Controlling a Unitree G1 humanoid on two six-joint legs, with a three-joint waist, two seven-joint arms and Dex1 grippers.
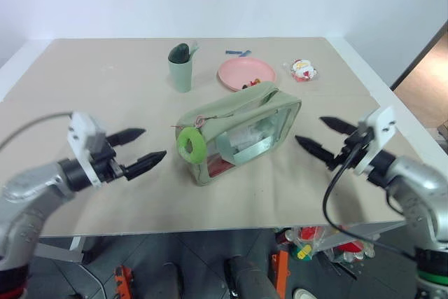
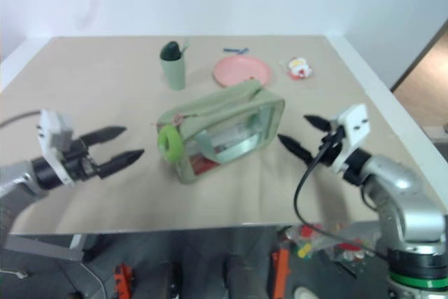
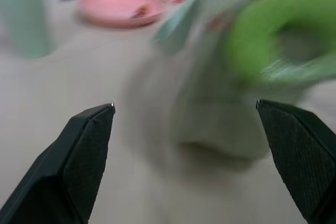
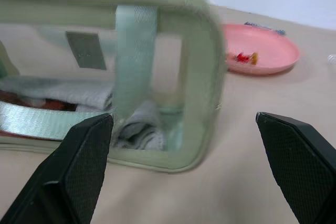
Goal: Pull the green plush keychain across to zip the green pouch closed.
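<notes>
Both tools, left tool (image 1: pixel 137 150) and right tool (image 1: pixel 323 138), stand spread apart, empty, flanking the green pouch (image 1: pixel 241 131) at centre frame. Unbraced, it could slide when the green plush keychain (image 1: pixel 190 144) is tugged.

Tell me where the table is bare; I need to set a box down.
Bare: the near-left tabletop beside the left tool, and the near strip before the green pouch. Crowded: the far side, with cup, pink plate and small toy.

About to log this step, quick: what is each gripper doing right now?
Left gripper: open, empty, beside the green plush keychain.
Right gripper: open, empty, beside the green pouch.
</notes>
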